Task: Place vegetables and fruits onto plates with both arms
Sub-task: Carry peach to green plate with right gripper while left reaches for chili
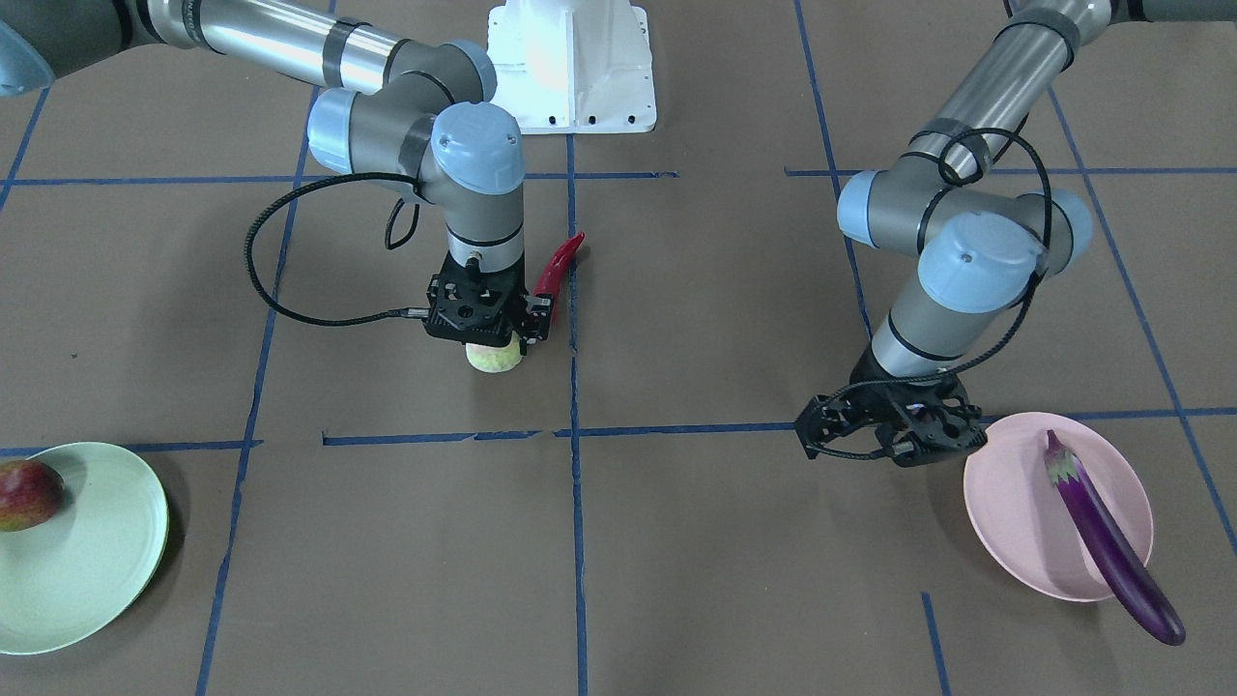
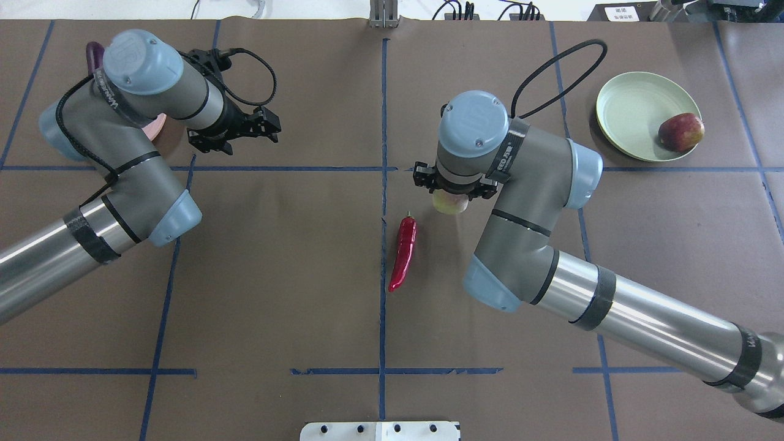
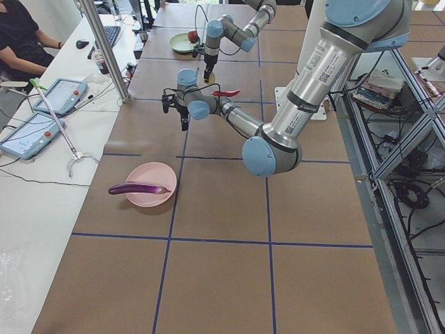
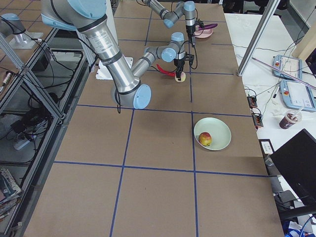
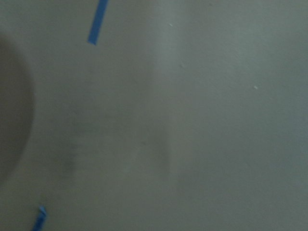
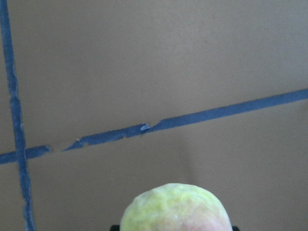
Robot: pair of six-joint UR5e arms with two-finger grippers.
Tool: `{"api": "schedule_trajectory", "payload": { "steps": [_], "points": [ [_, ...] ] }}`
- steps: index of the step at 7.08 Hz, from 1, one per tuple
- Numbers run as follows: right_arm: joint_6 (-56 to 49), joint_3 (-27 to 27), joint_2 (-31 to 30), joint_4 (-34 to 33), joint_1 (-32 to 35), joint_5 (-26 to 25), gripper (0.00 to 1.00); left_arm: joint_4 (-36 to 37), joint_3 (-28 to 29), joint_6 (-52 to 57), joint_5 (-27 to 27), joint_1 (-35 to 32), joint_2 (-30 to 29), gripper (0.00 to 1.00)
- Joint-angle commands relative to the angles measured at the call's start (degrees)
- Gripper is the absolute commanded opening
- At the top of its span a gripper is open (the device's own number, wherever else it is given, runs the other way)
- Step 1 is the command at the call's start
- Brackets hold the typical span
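Observation:
My right gripper (image 1: 491, 338) points straight down and is shut on the pale green fruit (image 1: 494, 359) near the table's middle; the fruit fills the bottom of the right wrist view (image 6: 175, 209). The red chili pepper (image 2: 404, 251) lies just beside it on the table. The red-and-yellow fruit (image 2: 680, 131) sits on the mint green plate (image 2: 631, 116). The purple eggplant (image 1: 1102, 541) lies across the pink plate (image 1: 1015, 522), one end past the rim. My left gripper (image 2: 269, 125) is open and empty, just beside the pink plate.
The white base block (image 1: 572, 68) stands at the robot's side of the table. Blue tape lines (image 2: 384, 184) cross the brown tabletop. A side table with tablets (image 3: 52, 97) and a seated person (image 3: 21, 35) are beyond the far edge.

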Motion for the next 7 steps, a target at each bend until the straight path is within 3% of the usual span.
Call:
{"api": "schedule_trajectory", "payload": {
  "steps": [1,2,4,5,6,7],
  "points": [
    [-9.85,1.21,-4.55,0.41,6.81,1.5,0.0,0.77,-5.93,-7.74,1.71,7.21,-0.43,1.0],
    [-16.51,-0.1,-6.06,0.33,10.93,1.5,0.0,1.73,-7.7,-7.41,2.07,10.55,-1.47,1.0],
    [-22.18,-9.64,-6.16,1.46,16.14,1.76,0.0,1.65,-7.19,-2.26,2.34,13.3,-6.29,0.99],
    [-22.9,-13.17,-6.25,4.69,19.03,1.67,0.0,1.74,-7.01,-2.04,6.08,15.66,-6.93,1.0],
    [-23.08,-16.17,-6.25,5.5,21.32,1.59,0.0,1.48,-6.49,-1.69,17.78,20.47,-7.54,1.0],
    [-23.26,-19.24,-6.16,5.77,23.78,1.41,0.0,1.65,-4.05,2.83,21.29,22.08,-10.68,1.0]
  ]
}}
